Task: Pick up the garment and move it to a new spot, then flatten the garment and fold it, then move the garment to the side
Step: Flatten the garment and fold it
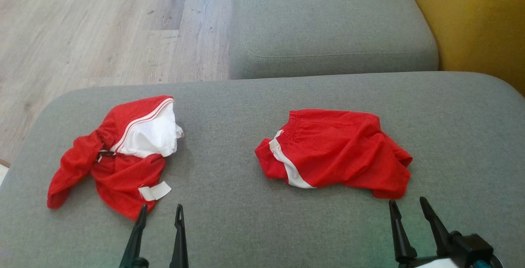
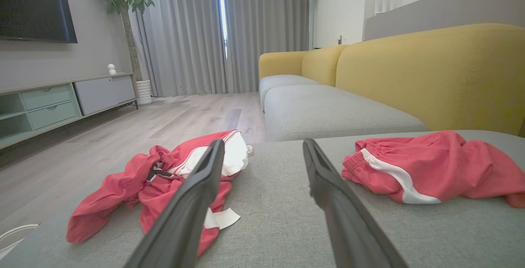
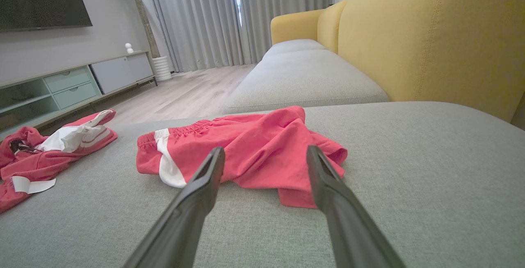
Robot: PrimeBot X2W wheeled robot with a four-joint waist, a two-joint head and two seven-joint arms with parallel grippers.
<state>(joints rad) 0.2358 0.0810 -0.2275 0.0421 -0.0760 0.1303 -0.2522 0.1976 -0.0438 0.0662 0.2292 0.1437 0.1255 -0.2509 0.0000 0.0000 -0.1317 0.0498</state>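
Red shorts (image 1: 336, 153) lie right of centre on the grey sofa cushion (image 1: 229, 218), long axis across the frame, waistband toward the upper left. The right hand (image 1: 408, 201), wide open and empty, sits just below them. The left hand (image 1: 161, 208), equally wide and empty, is by a crumpled red-and-white garment (image 1: 119, 165) at left.

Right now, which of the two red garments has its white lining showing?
The left garment, crumpled ahead of the left gripper; the right garment has just a white side stripe.
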